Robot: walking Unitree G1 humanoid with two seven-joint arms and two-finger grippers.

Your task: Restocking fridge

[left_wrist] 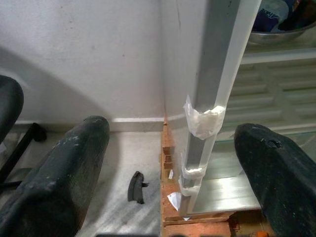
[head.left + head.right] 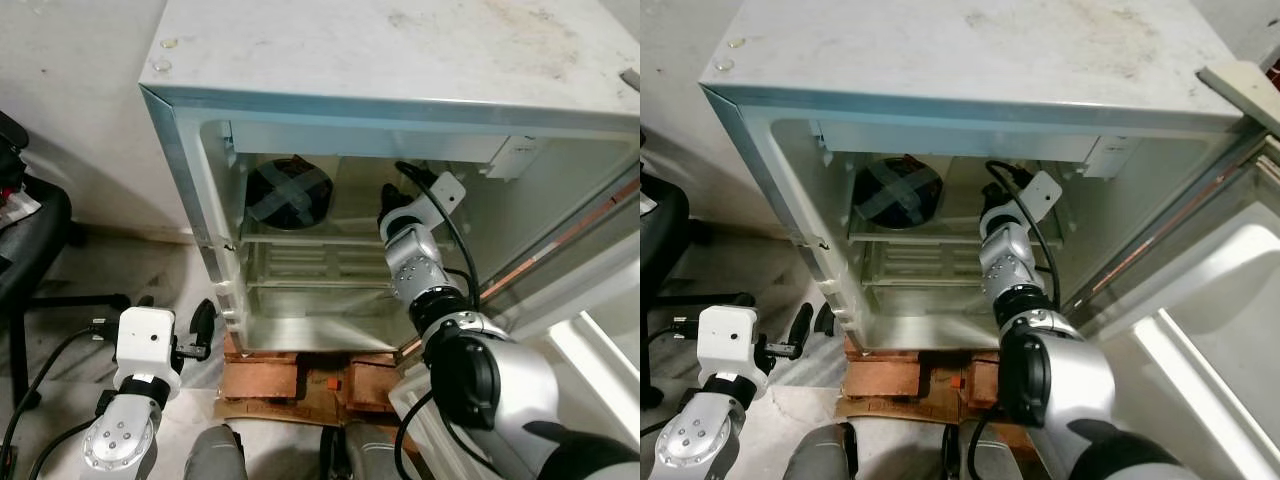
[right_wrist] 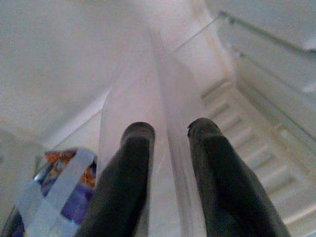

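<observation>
Fridge [image 2: 400, 60]: I see it open, door [image 2: 1230, 330] swung to my right.
Bowl [image 2: 289, 193]: taped, on the upper shelf, left side.
Right gripper [image 3: 170, 133]: I have it reaching inside above the shelf, right of the bowl; fingers slightly apart, a thin clear plastic edge between them.
Left gripper [image 1: 168, 163]: low outside the fridge's left edge, fingers spread wide, holding nothing.
Chair [image 2: 25, 250]: at my far left.

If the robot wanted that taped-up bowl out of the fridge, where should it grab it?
Probably by the rim of the bowl, coming in from the open front of the fridge. It sits on the top shelf; the tape covers its top, and the right gripper is already inside beside it.
</observation>
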